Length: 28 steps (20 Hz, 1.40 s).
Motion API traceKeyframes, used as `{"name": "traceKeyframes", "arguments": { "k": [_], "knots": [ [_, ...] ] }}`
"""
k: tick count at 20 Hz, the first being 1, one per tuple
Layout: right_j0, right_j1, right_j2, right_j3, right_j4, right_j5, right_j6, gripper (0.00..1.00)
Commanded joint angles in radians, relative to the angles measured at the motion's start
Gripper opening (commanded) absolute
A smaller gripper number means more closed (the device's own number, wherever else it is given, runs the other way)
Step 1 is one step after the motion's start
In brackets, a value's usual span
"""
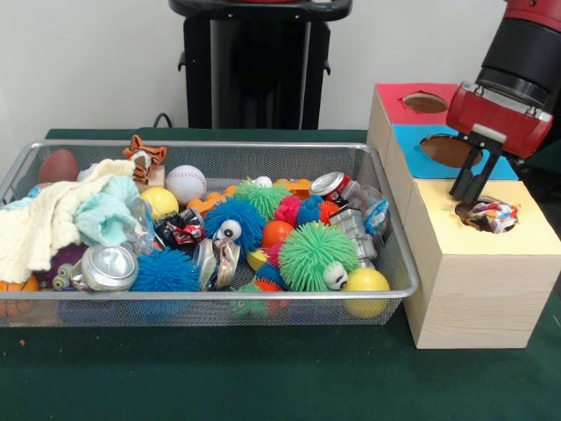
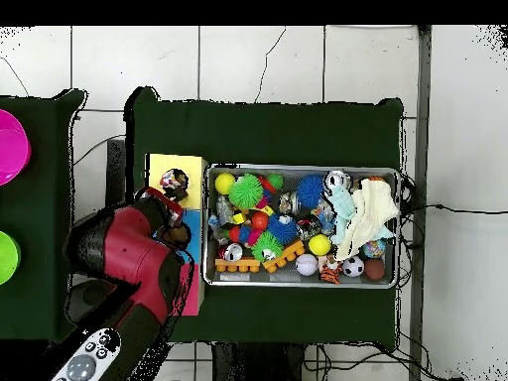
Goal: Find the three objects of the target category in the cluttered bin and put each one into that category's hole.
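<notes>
Yellow-topped box (image 1: 491, 263) in front: its hole (image 1: 487, 217) holds a speckled piece (image 1: 493, 216) beneath the narrowly parted, empty gripper (image 1: 469, 195), which should lift straight clear.

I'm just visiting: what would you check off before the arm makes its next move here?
1. Speckled piece at the yellow box's hole: ok, though it sits at the rim, not dropped through.
2. Gripper above that hole: ok.
3. Gripper free of the piece: ok.
4. Blue box's hole unblocked: ok.
5. More speckled pieces visible in the bin: cannot tell, clutter hides much.
</notes>
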Motion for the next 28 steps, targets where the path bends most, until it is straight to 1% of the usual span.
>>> {"name": "traceKeyframes", "arguments": {
  "k": [1,7,14,19,22,26,28],
  "knots": [
    [0.007,0.082,0.091,-0.031,0.043,0.089,0.381,0.0],
    [0.023,0.073,0.067,-0.044,0.033,0.145,0.41,0.0],
    [0.018,0.029,0.04,-0.058,-0.012,0.213,0.409,0.0],
    [-0.003,0.029,0.034,-0.096,-0.025,0.22,0.407,0.0],
    [-0.006,0.03,0.027,-0.105,-0.028,0.222,0.404,0.0],
    [-0.024,0.041,0.045,-0.119,-0.022,0.179,0.388,0.0],
    [-0.027,0.052,0.041,-0.137,-0.02,0.173,0.393,0.0]
  ]
}}
